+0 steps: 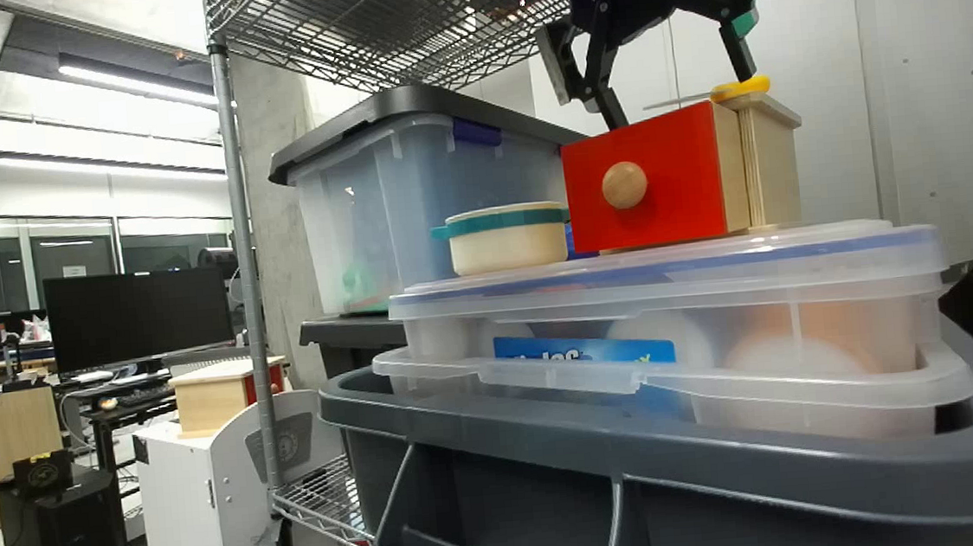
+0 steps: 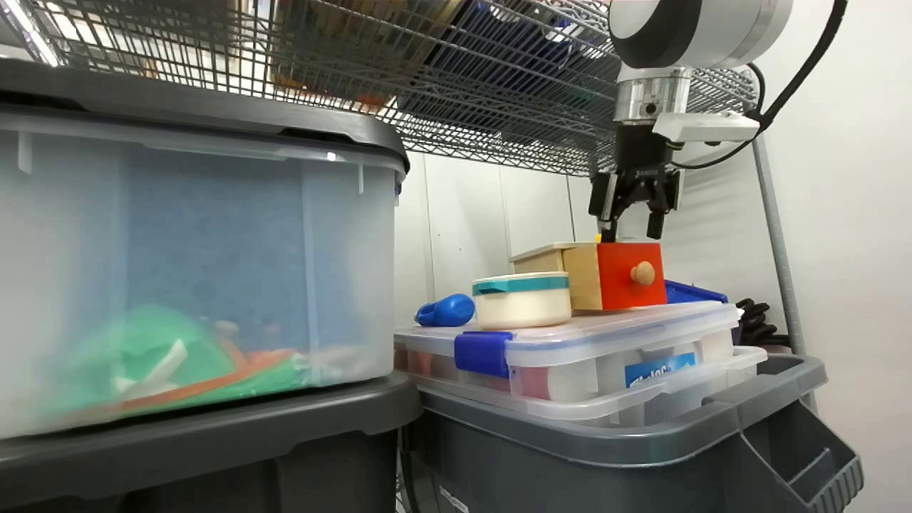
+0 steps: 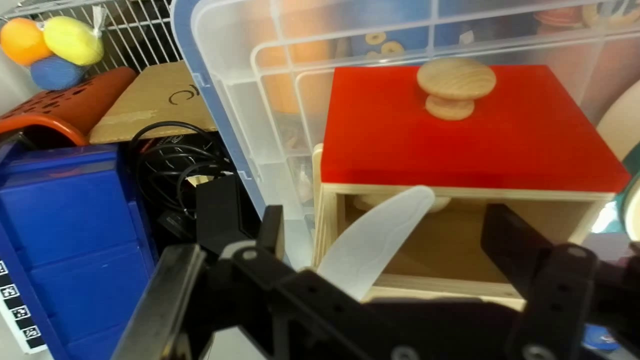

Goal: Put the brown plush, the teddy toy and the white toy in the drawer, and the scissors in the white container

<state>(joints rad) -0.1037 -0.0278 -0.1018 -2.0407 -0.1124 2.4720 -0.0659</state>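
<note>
Where the wire shelf (image 1: 380, 30) runs: overhead, well above the drawer (image 1: 672, 206) in both exterior views.
Clear bin (image 2: 235, 214): dark-lidded, left of the drawer in both exterior views.
Grey tub (image 1: 551, 437): well below the drawer.
Clear box (image 1: 670, 286): directly beneath the drawer, topped by a flat lid.
Casing (image 1: 773, 164): pale wood, behind the drawer and around its rear part.
Drawer: red-fronted, partway out of the casing, its inside showing in the wrist view.
Pincer (image 1: 676, 93): over the drawer, fingers spread wide; in the wrist view one fingertip is off the drawer's left edge, the other above its inside.
White container (image 1: 509, 251): cream-toned with a teal band, just beside the drawer, to its left in both exterior views.
Scissors (image 3: 375, 240): a white blade juts over the drawer's opening, its tip overlapping the red front's edge in the wrist view, where the pincer hides the rest; in both exterior views a yellow piece (image 1: 754, 85), seemingly the handle, sits on the casing behind the drawer.
Cream lump (image 3: 372, 201): inside the drawer, near its red front, partly covered by the blade; what it is cannot be told.
Knob (image 1: 624, 185): round, mid-front on the drawer.
</note>
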